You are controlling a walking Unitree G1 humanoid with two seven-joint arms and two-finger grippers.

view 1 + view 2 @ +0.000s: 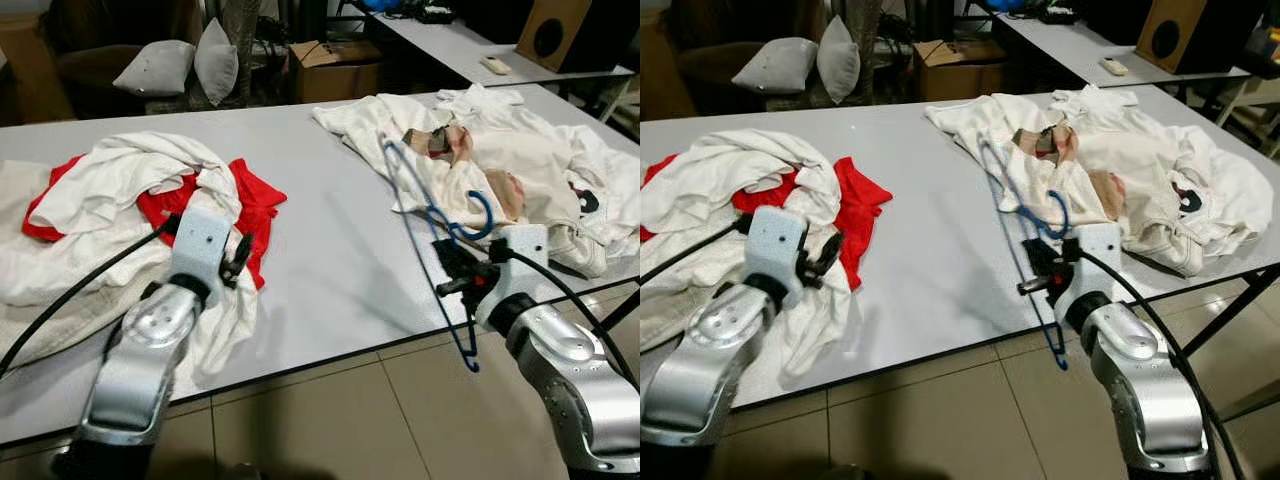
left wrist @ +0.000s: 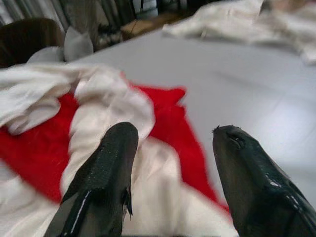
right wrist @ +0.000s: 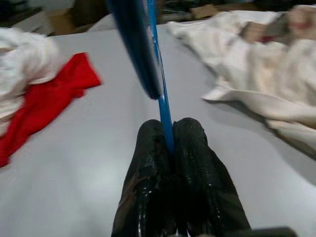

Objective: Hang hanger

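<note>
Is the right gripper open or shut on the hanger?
Shut. In the right wrist view the right gripper has both fingers pressed together on the blue hanger wire, and the hanger is lifted over the table.

thin blue wire hanger [image 1: 430, 250] (hook up) tilted above the table's near edge.

Hanger [image 1: 430, 250] — blue wire. Table [image 1: 330, 240] pale grey; red garment [image 1: 255, 215] among white cloth [image 1: 130, 175]. Right-hand clothes heap [image 1: 520, 160] — cream-white.

Probably a home: cushions [image 1: 180, 65], cardboard box [image 1: 335, 66], clothes-strewn table [image 1: 330, 250].
</note>
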